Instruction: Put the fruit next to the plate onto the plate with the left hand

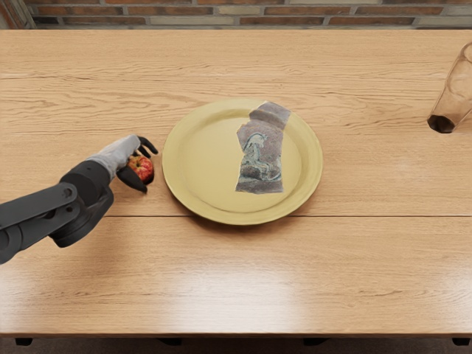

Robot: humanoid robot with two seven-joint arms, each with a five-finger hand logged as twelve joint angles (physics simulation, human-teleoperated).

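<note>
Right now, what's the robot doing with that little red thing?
The robot's left hand has its fingers wrapped around a small red fruit, just left of the yellow plate on the wooden table. The fruit is not on the plate yet. A flat grey patterned piece already lies on the plate, and a glass stands at the far right. The other arm is out of view.

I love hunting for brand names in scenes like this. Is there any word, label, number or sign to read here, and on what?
None: there is no readable text anywhere in this view.
Flat patterned piece on the plate: swirly grey-brown markings, but no letters I can make out.
Fruit in the fingers of the left hand, glass, table: all plain, with no labels.
</note>
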